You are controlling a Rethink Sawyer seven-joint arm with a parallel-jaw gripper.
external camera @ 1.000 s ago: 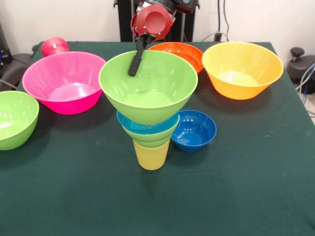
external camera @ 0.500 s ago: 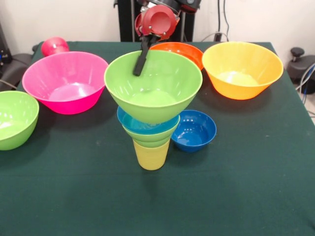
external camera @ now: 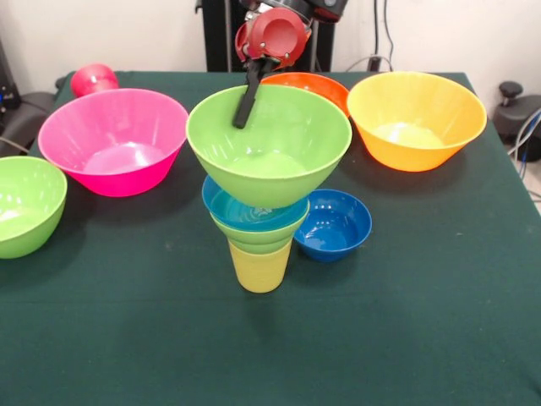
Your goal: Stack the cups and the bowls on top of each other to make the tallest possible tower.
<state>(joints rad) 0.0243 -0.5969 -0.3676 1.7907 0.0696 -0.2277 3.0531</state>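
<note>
The tower stands mid-table: a pale yellow cup (external camera: 259, 269) at the base, small lime green bowls (external camera: 256, 238) nested in it, then a light blue bowl (external camera: 245, 211). A large lime green bowl (external camera: 287, 156) sits tilted just over the blue one, shifted to the right. My gripper (external camera: 245, 114) is shut on its far rim, with one black finger (external camera: 247, 101) showing inside the bowl and the other hidden behind the wall. A red cup (external camera: 93, 79) lies at the far left corner.
A dark blue bowl (external camera: 334, 224) sits right beside the tower. A pink bowl (external camera: 114, 139) and another lime green bowl (external camera: 25, 203) are at the left. An orange-red bowl (external camera: 317, 87) and a yellow-orange bowl (external camera: 416, 118) stand at the back right.
My gripper has carried the large lime green bowl to the right and slightly up over the tower. The stack below and the other bowls have not moved.
</note>
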